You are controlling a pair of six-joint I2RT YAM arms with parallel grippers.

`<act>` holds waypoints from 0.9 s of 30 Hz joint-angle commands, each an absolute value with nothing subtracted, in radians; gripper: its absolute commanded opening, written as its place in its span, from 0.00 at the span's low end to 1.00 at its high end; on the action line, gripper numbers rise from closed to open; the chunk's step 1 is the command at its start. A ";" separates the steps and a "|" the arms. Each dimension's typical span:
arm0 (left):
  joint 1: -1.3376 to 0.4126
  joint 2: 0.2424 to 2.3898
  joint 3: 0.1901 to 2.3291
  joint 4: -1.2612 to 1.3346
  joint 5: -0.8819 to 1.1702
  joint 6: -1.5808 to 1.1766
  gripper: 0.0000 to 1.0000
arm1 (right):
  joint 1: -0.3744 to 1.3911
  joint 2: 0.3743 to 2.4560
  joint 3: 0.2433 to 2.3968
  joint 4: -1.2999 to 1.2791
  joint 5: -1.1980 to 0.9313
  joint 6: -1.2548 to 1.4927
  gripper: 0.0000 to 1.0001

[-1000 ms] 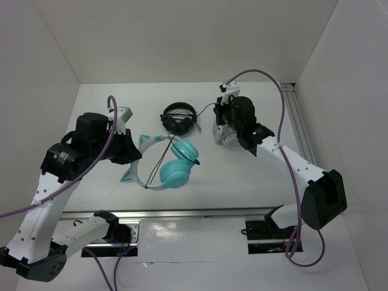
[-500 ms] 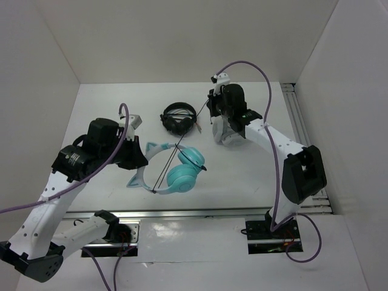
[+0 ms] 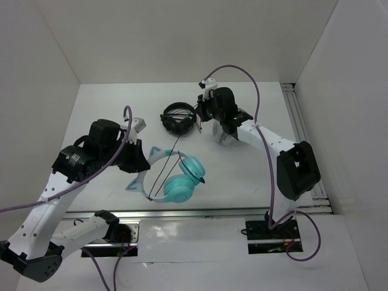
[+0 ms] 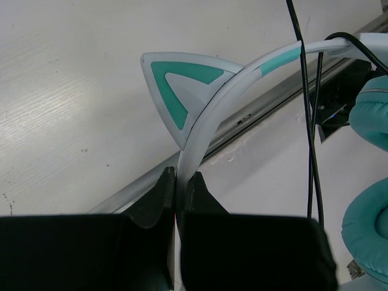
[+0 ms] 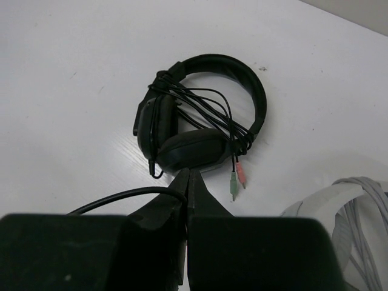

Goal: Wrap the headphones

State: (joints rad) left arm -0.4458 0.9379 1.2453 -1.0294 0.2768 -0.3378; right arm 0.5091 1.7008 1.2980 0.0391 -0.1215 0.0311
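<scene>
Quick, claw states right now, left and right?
Left claw: closed on the headband of the headphones.
Right claw: closed on their black cable.

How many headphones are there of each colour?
teal headphones: 1
black headphones: 1
grey-white headphones: 1
Total: 3

We see small black headphones (image 3: 178,118) lying on the white surface (image 3: 242,173), their own cable bundled round them, with pink and green plugs (image 5: 237,179) poking out. Grey-white headphones (image 5: 354,197) lie to their right. A metal rail (image 3: 200,213) lines the surface's near edge.
</scene>
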 commanded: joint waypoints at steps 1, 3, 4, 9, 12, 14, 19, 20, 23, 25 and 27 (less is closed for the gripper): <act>-0.453 0.925 1.258 -0.973 0.374 -0.344 0.00 | 0.514 1.718 1.348 0.112 -0.109 0.029 0.00; -0.453 0.910 1.284 -0.953 0.318 -0.377 0.00 | 0.505 1.747 1.345 0.112 -0.109 0.029 0.00; -0.453 0.898 1.298 -0.953 0.302 -0.386 0.00 | 0.505 1.747 1.335 0.112 -0.118 0.038 0.00; -0.453 0.920 1.406 -0.982 0.113 -0.451 0.00 | 0.515 1.758 1.231 0.176 -0.107 0.061 0.00; -0.453 0.920 1.468 -1.005 0.003 -0.509 0.00 | 0.526 1.738 1.169 0.222 -0.121 0.098 0.00; -0.453 0.920 1.497 -0.985 -0.087 -0.564 0.00 | 0.555 1.726 1.122 0.290 -0.159 0.144 0.00; -0.453 0.930 1.508 -0.918 -0.291 -0.699 0.00 | 0.688 1.645 0.967 0.419 -0.115 0.230 0.00; -0.453 0.940 1.508 -0.917 -0.320 -0.742 0.00 | 0.762 1.626 0.947 0.448 -0.062 0.230 0.00; -0.453 0.951 1.486 -0.888 -0.441 -0.801 0.00 | 0.866 1.554 0.878 0.483 0.035 0.239 0.00; -0.453 0.985 1.477 -0.877 -0.523 -0.837 0.00 | 0.955 1.505 0.856 0.483 0.107 0.252 0.00; -0.443 1.012 1.486 -0.877 -0.570 -0.838 0.00 | 1.052 1.474 0.847 0.456 0.190 0.252 0.00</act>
